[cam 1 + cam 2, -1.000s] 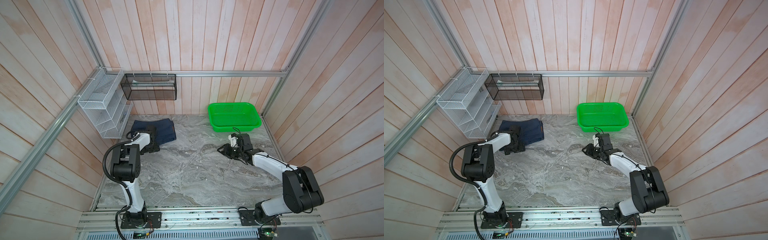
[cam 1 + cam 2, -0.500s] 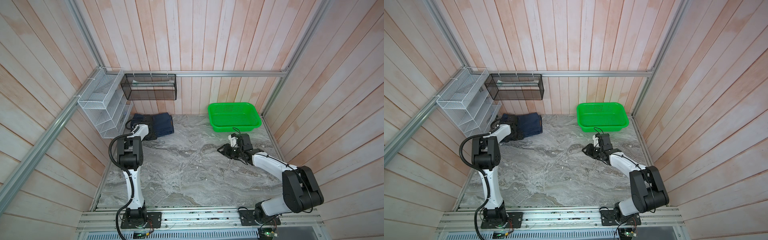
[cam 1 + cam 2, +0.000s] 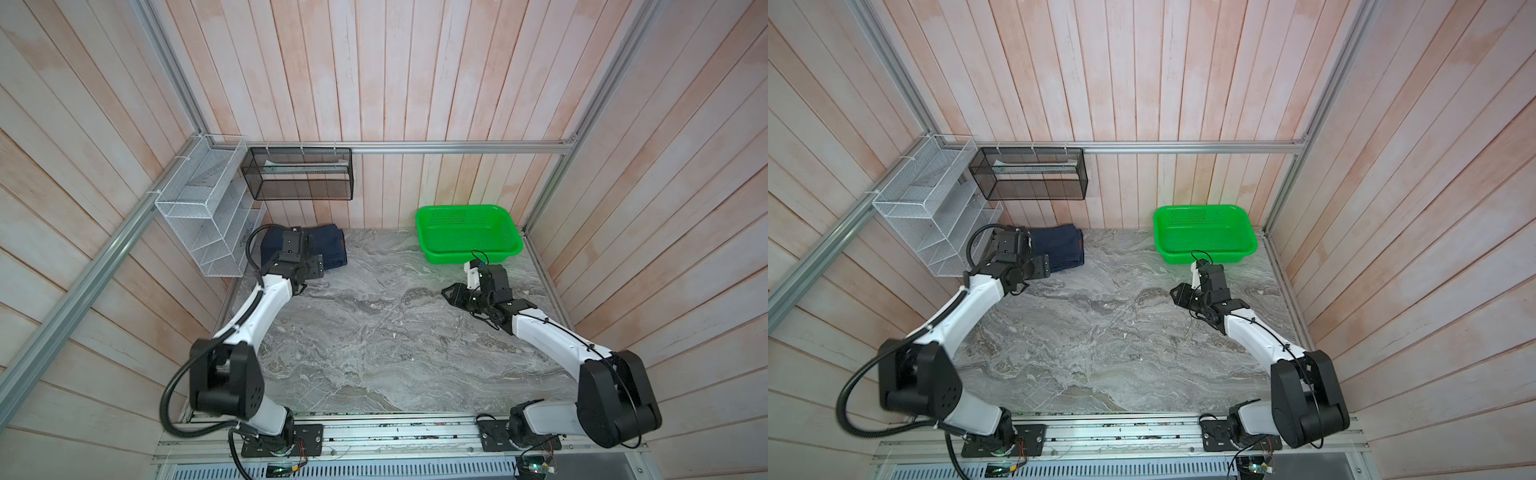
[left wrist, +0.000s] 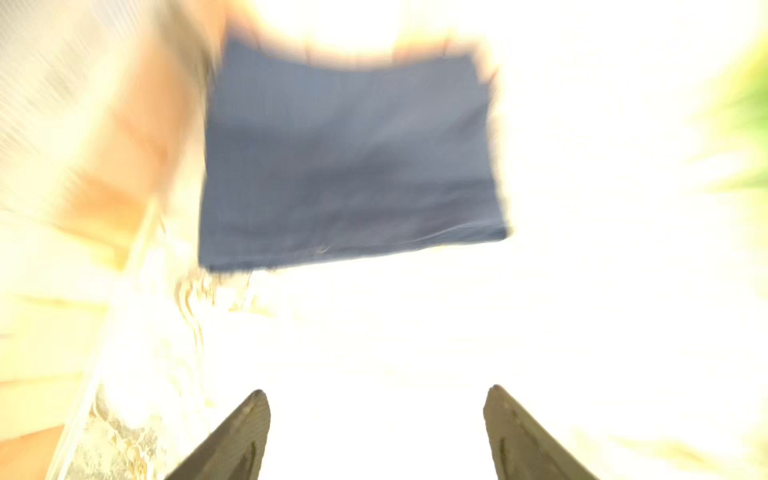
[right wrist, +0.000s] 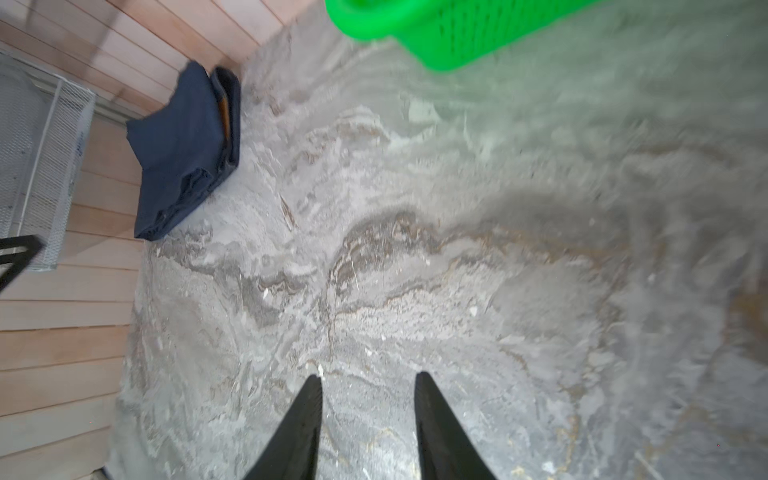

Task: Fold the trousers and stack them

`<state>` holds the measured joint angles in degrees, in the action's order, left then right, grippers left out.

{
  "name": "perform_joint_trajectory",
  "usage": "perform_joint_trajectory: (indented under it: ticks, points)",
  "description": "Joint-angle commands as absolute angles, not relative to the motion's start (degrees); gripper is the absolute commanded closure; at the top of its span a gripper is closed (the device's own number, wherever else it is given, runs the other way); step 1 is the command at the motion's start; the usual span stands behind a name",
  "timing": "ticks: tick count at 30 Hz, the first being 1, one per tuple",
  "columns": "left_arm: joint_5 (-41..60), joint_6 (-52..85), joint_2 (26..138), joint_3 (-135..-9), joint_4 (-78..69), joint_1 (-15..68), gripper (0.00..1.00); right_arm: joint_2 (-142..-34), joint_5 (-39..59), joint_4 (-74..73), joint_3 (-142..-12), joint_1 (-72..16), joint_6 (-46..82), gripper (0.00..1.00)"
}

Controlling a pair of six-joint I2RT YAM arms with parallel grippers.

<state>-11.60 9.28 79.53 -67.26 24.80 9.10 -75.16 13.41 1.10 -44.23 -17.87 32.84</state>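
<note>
Jeans (image 3: 330, 249) lay folded at the tabletop's (image 3: 374, 332) 11 o'clock corner, shoved deeper there within the last second. Left hand (image 4: 376, 388) had drawn clear of the cloth, jaws wide, empty. Right hand (image 5: 370, 376) was starting to rise near 3 o'clock, part-open, holding nothing. Placement looked finished.

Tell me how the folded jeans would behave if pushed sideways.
Likely floppy: the trousers are stacked denim layers, so a push may buckle the bottom edges. The thick bundle probably has some weight, and might slide whole on the smooth-looking table.
</note>
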Motion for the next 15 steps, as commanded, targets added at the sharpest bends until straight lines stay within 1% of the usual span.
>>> perform_joint_trajectory:
  ticks: [1,5,9,12,15]
  points:
    - [-12.98,11.68,68.93,-54.85,14.21,8.31,0.16,-68.62,-0.45,-8.02,-38.35,-18.02,26.84,0.61]
    - [-15.34,12.04,56.63,-39.38,2.11,8.34,0.14,-60.95,-12.70,-23.05,-28.37,-17.99,18.75,0.59]
    - [-19.20,13.44,50.82,-29.46,-6.46,8.26,0.13,-57.40,-22.87,-40.73,-18.32,-17.88,8.30,0.57]
    - [-23.01,14.78,49.18,-24.25,-11.18,8.27,0.13,-58.43,-28.92,-44.82,-16.30,-17.11,3.59,0.53]
    - [-26.18,16.61,47.94,-19.82,-15.70,8.32,0.13,-60.72,-30.03,-46.79,-15.12,-14.07,2.89,0.51]
